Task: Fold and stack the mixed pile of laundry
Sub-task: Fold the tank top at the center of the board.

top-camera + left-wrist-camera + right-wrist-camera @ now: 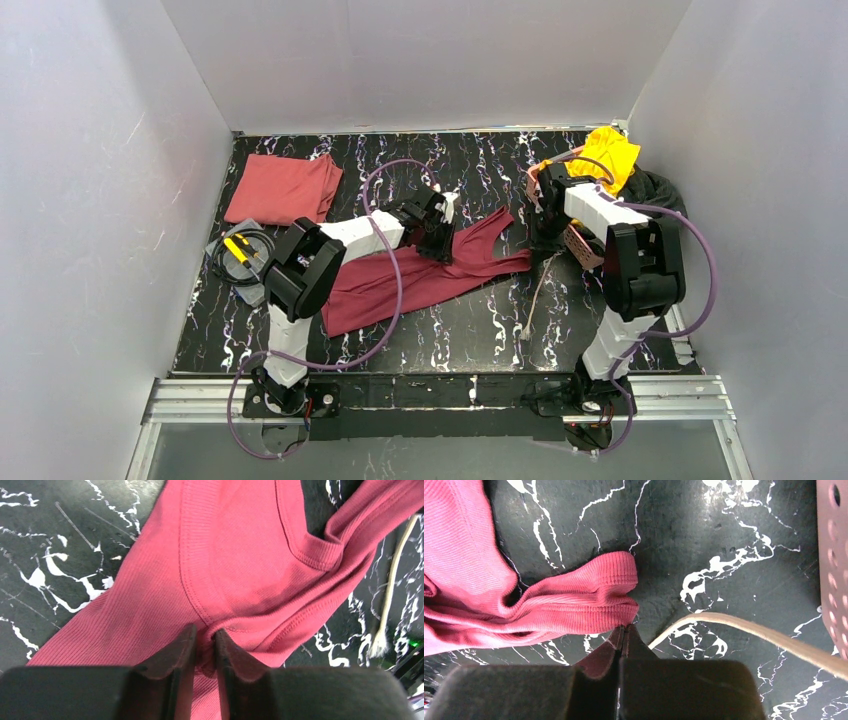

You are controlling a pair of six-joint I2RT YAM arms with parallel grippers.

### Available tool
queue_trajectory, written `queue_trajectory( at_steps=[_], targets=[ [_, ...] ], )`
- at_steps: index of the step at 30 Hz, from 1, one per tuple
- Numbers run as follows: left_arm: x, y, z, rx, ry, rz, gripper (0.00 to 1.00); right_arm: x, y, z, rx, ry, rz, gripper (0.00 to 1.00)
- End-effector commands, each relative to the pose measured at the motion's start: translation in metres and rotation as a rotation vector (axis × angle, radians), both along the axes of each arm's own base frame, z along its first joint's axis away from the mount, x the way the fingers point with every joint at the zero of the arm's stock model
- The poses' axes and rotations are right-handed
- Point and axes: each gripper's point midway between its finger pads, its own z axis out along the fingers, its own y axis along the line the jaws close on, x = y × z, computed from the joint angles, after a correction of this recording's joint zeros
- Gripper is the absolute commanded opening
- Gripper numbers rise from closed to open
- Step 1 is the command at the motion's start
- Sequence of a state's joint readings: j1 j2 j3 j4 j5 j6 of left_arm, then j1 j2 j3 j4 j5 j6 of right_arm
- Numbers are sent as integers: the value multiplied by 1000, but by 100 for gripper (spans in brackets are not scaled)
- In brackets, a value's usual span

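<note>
A salmon-red shirt (283, 188) is lying folded into a flat rectangle at the far left corner of the worktop (480, 330), a black slab veined with white like marble. Just nearer, a small tray (240, 258) is sitting with yellow-handled items and a coiled black cable in it.

The maroon top (420, 280) is sprawling across the middle, a soft ribbed knit with stitched seams and a curved bound neckline, its straps trailing toward the right. The left end effector (205, 637) is pressing down on it, its dark, tapered fingers (182, 650) drawn almost together and pinching a small raised fold of the rib.

The right end effector (624, 630) is sitting at the rounded, ribbed end of one strap, its jaws fully together; whether any cloth is caught between them cannot be told. A thin cream cord (749, 630) is curving over the worktop just beside it, and a pink perforated basket (834, 555) is standing at the right edge of that view.

In the far right corner, the crumpled yellow cloth (610, 150) is lying bunched against the black cloth (660, 190).
</note>
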State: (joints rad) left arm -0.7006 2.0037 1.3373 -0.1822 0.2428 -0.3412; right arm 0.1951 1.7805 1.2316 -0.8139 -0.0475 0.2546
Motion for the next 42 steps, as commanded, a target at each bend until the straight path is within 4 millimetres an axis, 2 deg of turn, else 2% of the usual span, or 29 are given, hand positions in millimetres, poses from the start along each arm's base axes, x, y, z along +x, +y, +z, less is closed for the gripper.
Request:
queue_trajectory(
  at_steps=[1, 3, 4, 8, 9, 10, 14, 15, 23, 30, 38, 42],
  targets=[
    [10, 0, 22, -32, -39, -11, 32, 8, 7, 13, 49, -2, 31, 1],
    [10, -5, 37, -71, -100, -47, 51, 7, 8, 18, 56, -11, 36, 1],
    [11, -6, 46, -84, -143, -66, 55, 4, 9, 19, 66, -8, 38, 1],
    [8, -24, 88, -136, -369, -192, 60, -4, 17, 34, 123, -31, 51, 1],
    [3, -33, 97, -170, -411, -241, 61, -4, 16, 38, 121, -40, 51, 1],
    [-7, -55, 108, -202, -490, -366, 61, -7, 15, 47, 125, -54, 50, 1],
    [-20, -90, 94, -195, -610, -560, 61, -12, 17, 56, 145, -71, 54, 1],
    [-21, -98, 96, -221, -654, -583, 61, -12, 17, 57, 145, -73, 54, 1],
    [-43, -139, 88, -335, -772, -696, 64, -15, 15, 65, 153, -91, 50, 1],
    [-28, -155, 77, -275, -913, -652, 65, -16, 14, 74, 162, -105, 52, 1],
    [-38, -172, 58, -277, -897, -673, 68, -16, 12, 75, 163, -114, 43, 1],
    [-24, -172, 48, -157, -962, -622, 68, -15, 14, 78, 173, -123, 39, 1]
  ],
)
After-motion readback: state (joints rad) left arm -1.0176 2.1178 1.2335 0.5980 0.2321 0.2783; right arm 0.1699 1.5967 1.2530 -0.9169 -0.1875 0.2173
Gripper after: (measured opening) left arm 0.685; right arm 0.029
